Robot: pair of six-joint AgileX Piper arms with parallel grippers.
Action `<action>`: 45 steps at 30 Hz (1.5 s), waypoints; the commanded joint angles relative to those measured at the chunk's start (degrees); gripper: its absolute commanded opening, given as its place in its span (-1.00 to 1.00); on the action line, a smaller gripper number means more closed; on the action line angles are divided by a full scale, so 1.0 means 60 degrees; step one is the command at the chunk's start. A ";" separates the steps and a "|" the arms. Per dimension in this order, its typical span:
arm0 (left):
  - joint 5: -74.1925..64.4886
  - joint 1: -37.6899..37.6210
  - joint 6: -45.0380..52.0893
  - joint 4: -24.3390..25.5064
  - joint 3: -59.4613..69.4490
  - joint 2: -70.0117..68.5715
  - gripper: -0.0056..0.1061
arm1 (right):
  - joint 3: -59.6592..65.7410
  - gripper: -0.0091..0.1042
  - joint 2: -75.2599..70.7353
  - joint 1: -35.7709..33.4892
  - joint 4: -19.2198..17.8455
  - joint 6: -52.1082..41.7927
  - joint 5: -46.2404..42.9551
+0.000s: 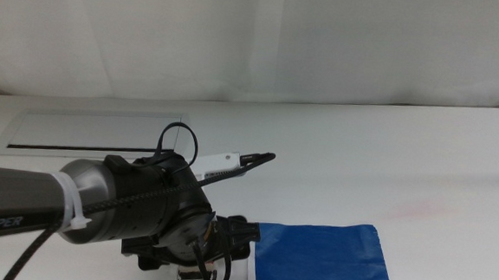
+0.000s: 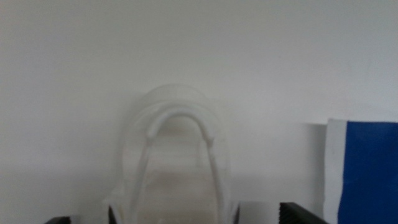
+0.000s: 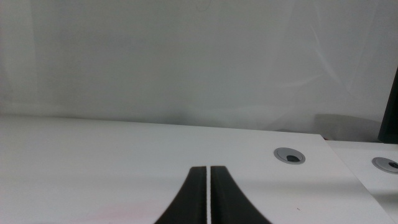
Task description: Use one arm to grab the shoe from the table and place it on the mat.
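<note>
The left wrist view shows the shoe [image 2: 180, 180] close up, a white sandal with its white heel loop [image 2: 180, 115] standing upright on the table. It lies between the jaws of my left gripper [image 2: 180, 219], which stand wide apart on either side of it and leave a gap to each flank: open. The blue mat [image 2: 367, 168] lies just beside the shoe, which is not on it. In the middle view the left arm [image 1: 132, 207] reaches down at the mat's [image 1: 320, 262] left edge and hides the shoe. My right gripper [image 3: 207, 186] waits shut over bare table.
A long light-grey panel [image 1: 85, 134] is set in the white table [image 1: 405, 149] at the back left. Two round grey holes [image 3: 289, 155] sit in the tabletop near the right gripper. A white curtain backs the table.
</note>
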State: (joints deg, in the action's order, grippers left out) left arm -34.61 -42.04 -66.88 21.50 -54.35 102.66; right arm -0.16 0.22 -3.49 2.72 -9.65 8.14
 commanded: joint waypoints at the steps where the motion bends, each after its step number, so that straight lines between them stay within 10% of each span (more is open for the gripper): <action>1: -0.0176 0.0036 0.0012 -0.0320 -0.0054 0.0139 0.47 | 0.0373 -0.88 -0.0113 -0.0034 -0.0094 -0.0033 -0.0035; 12: -0.0341 0.0036 0.0436 -0.0490 -0.0054 0.0291 -0.94 | 0.0373 -0.88 -0.0113 -0.0034 -0.0094 -0.0033 -0.0035; 30: -0.0330 0.0036 0.1998 0.0430 -0.0735 -0.1153 -0.95 | 0.0373 -0.88 -0.0113 -0.0034 -0.0094 -0.0033 -0.0035; 40: -0.0405 0.0036 0.7226 0.0137 -0.1763 -0.3014 -0.95 | 0.0373 -0.88 -0.0113 -0.0034 -0.0094 -0.0033 -0.0035; 45: -0.0410 0.0036 1.1556 -0.1805 -0.1877 -0.3549 -0.95 | 0.0373 -0.88 -0.0113 -0.0034 -0.0094 -0.0033 -0.0035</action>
State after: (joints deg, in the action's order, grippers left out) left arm -37.09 -41.94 -7.16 15.92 -65.25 82.44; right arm -0.16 0.22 -3.49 2.72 -9.58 8.14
